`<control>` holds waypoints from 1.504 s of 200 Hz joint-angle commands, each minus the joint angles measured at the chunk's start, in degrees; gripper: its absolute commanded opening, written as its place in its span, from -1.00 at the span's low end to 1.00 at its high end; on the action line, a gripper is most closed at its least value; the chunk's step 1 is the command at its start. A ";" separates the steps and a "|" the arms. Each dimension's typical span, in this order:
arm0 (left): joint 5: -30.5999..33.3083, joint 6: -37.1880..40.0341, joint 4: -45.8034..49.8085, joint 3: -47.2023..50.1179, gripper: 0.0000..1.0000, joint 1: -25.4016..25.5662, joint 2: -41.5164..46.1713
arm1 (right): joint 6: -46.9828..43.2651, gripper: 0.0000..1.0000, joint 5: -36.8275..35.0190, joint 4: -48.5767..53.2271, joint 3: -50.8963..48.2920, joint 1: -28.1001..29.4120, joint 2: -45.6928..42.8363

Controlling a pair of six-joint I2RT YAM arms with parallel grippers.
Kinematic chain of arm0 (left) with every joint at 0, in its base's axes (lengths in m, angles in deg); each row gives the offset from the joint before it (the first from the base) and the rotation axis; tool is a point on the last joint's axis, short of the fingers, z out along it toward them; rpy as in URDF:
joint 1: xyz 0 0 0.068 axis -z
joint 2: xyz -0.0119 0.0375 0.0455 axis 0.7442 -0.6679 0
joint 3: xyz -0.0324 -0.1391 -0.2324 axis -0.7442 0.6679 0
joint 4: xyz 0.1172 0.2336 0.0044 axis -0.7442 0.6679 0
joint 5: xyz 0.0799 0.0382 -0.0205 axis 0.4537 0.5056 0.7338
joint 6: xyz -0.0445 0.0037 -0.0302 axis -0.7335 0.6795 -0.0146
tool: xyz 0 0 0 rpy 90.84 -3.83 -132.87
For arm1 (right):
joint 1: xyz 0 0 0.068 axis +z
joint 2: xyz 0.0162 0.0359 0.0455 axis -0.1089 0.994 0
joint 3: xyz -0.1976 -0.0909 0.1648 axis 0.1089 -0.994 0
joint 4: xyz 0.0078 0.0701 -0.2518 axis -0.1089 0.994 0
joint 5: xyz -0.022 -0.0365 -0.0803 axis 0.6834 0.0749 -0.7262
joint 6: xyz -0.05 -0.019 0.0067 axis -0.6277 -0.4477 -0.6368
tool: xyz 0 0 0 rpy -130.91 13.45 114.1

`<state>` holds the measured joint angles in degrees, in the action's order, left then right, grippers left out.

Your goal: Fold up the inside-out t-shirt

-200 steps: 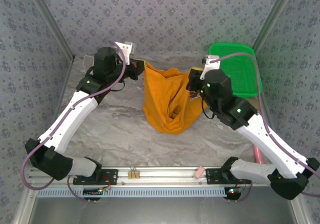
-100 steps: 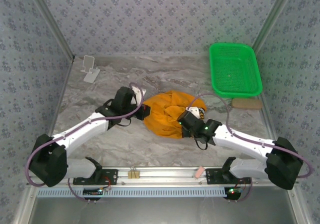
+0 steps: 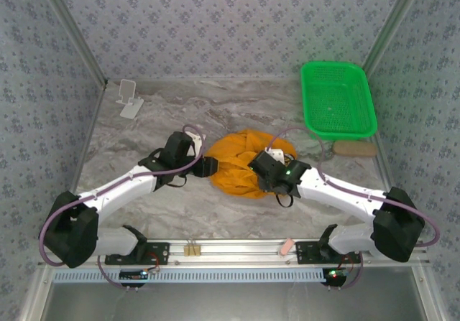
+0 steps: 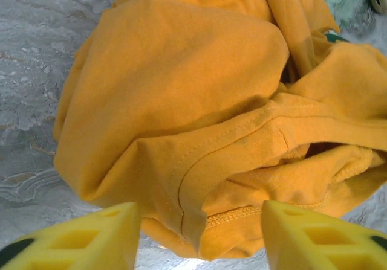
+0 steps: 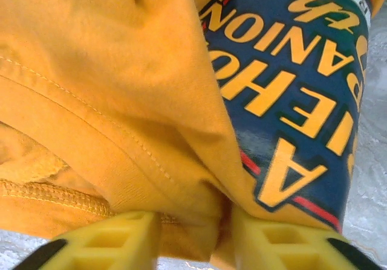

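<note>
1 t-shirt [image 3: 241, 164] is lying bunched at the table's [image 3: 165, 113] middle. The left gripper [image 4: 198, 225] is hanging released at its left edge; the right gripper [image 5: 195, 228] is straddling a fold, grip impossible to tell.

The t-shirt [image 3: 243, 165] has dropped from hanging to a heap (left gripper [image 4: 199, 225] loosened).

overhead view from behind, wrist views close, all sharing the t-shirt [image 3: 233, 164]
</note>
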<state>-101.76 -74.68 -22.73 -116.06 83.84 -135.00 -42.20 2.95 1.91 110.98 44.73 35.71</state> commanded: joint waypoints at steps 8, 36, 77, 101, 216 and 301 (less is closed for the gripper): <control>2.08 0.30 0.56 -1.88 0.17 -0.24 -2.68 | 1.48 -0.16 -3.38 1.85 1.53 -0.32 2.67; 3.50 0.43 1.76 -2.10 0.17 0.10 -5.99 | 3.40 -0.13 -6.49 1.86 2.93 0.46 6.26; 6.97 0.85 0.23 -1.72 0.16 0.88 -7.20 | 9.32 -0.12 -14.77 3.50 5.37 2.14 12.04; 7.25 1.40 0.68 -4.20 -0.33 1.04 -8.59 | 13.79 -0.49 -17.91 6.51 7.75 3.46 14.40; 25.45 0.85 17.74 -37.56 -1.00 -1.68 -1.65 | -17.77 -1.00 -8.25 -15.18 27.58 -16.64 1.04; 22.39 15.24 28.13 -87.72 -1.00 -4.10 -20.05 | -29.41 -1.00 13.41 -15.08 68.05 -24.73 11.96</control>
<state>-81.37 -63.77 0.03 -198.84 78.24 -157.30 -67.16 12.39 -12.65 174.30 18.78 51.53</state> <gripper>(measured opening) 0.046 0.053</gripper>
